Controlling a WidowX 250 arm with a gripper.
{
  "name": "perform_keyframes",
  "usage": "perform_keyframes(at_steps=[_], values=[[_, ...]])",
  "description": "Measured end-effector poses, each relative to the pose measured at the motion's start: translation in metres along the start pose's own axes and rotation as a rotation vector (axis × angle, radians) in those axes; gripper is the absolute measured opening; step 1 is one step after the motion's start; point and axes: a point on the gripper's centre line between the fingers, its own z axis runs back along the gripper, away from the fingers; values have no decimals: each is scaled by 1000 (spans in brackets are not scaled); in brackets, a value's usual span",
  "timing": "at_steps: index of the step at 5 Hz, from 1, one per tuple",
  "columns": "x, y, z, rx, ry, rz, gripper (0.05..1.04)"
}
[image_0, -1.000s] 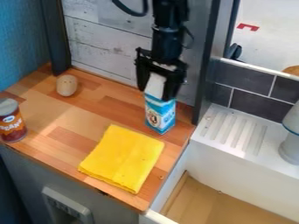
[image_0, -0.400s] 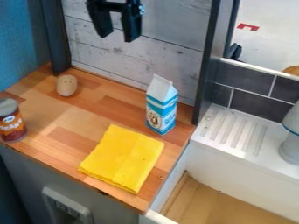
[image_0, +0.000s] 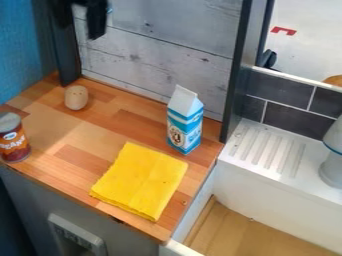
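High at the upper left, in front of the back wall, is the gripper (image_0: 79, 25), its fingers spread apart and holding nothing. Below it on the wooden counter (image_0: 73, 132) stands a beige egg-like object (image_0: 77, 97), the nearest thing to it. A blue and white milk carton (image_0: 184, 122) stands upright near the counter's back right corner. The yellow folded cloth (image_0: 140, 181) lies flat in front of the carton. At the left edge a dark red and orange can (image_0: 14, 139) is upright.
A white sink (image_0: 267, 195) with a ribbed drainboard adjoins the counter on the right. A white and grey object (image_0: 332, 165) stands at its right edge. Dark posts (image_0: 237, 75) flank the grey plank wall (image_0: 160, 50) behind.
The gripper was around the carton's top; it has risen off it and moved to the upper left. The carton remains standing in place.
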Motion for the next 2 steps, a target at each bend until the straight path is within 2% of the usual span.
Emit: perform_keyframes(at_steps=[1,2], values=[[4,39,-35,34,74,-2,1001],[3,47,-62,21,120,27,1001]])
